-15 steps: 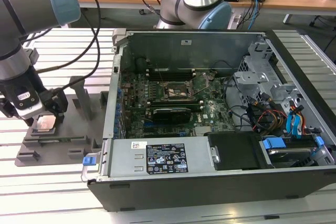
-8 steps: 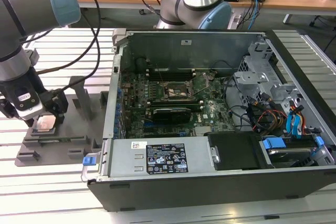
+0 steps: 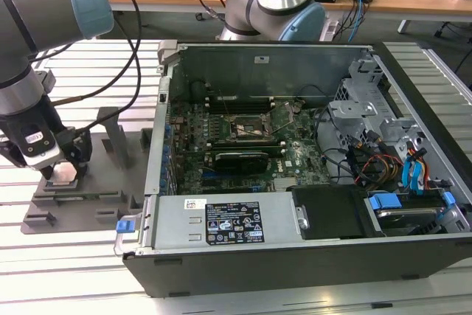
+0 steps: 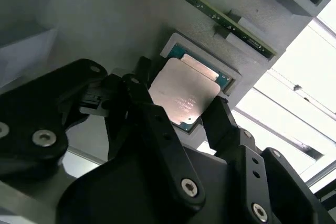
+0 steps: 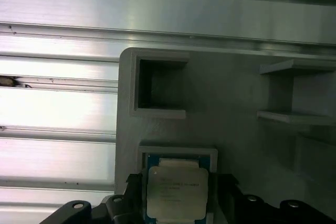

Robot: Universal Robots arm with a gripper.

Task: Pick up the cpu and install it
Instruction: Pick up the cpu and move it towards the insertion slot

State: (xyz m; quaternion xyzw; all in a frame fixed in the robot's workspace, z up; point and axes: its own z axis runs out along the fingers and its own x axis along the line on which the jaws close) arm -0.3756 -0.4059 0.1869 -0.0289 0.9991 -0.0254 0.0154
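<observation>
The cpu (image 4: 184,92) is a small silvery square chip on a green board, lying flat in a raised recess of the grey fixture tray (image 3: 81,198) at the exterior view's left. My gripper (image 3: 62,170) is down over it, open. One black finger (image 4: 137,88) stands at one side of the chip and the other finger (image 4: 221,121) at the opposite side, both close to its edges. The first wrist view shows the cpu (image 5: 176,190) between the two dark fingers, still seated in the recess. The socket (image 3: 247,129) sits on the motherboard inside the open computer case (image 3: 310,241).
Upright blocks (image 3: 114,134) rise from the tray beside my gripper. A second arm's base (image 3: 276,1) stands behind the case. Cables (image 3: 136,27) hang from my arm. A ribbed metal table (image 3: 88,64) carries everything. The case's left wall (image 3: 156,145) stands between tray and motherboard.
</observation>
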